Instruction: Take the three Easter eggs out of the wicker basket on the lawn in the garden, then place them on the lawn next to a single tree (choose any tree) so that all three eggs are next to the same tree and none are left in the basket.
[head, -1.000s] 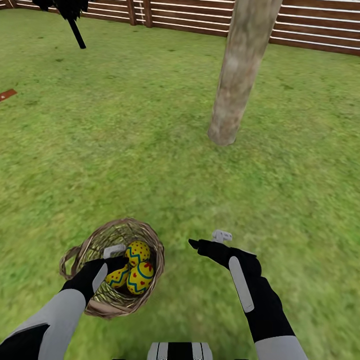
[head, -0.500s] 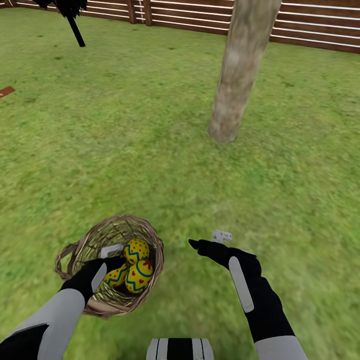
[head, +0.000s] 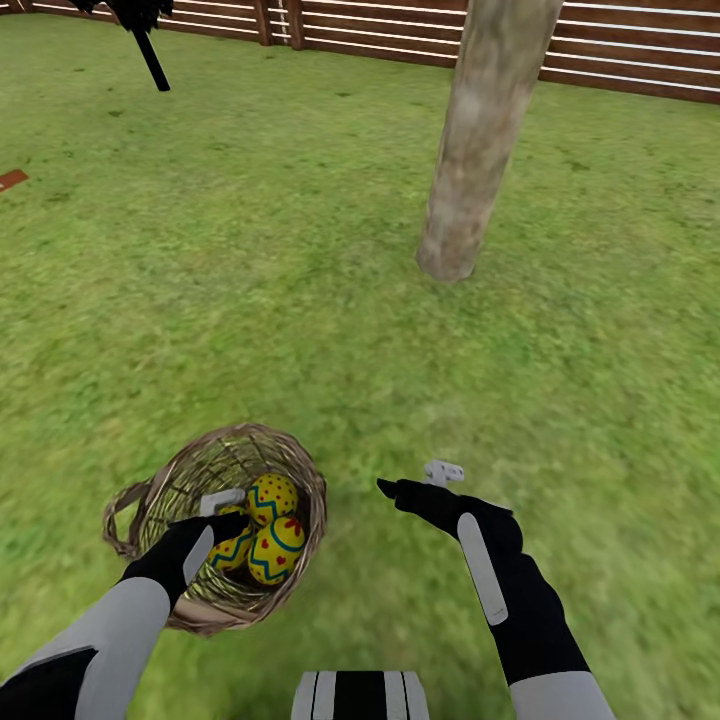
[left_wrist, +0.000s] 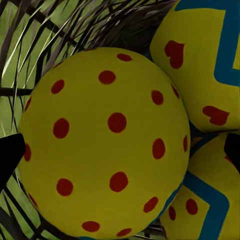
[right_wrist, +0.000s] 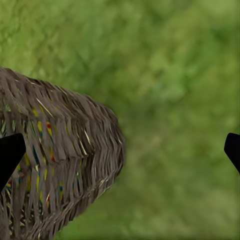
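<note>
The wicker basket (head: 215, 528) lay on the lawn (head: 300, 280) at seven o'clock, holding all three Easter eggs (head: 258, 530); it had drifted slightly leftward since the earlier frame. The left gripper (head: 222, 512) reached inside, fingers spread around the dotted egg (left_wrist: 105, 142), contact uncertain. At five o'clock the right gripper (head: 420, 480) hovered open. The tree (head: 480, 140) stood at one o'clock.

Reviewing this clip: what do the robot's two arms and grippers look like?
Both arms are light grey nearer the body, turning matte black at the wrists, each with a pale grey strip. The left gripper and right gripper have black fingers; wrist views show black fingertips. No cables visible.
</note>
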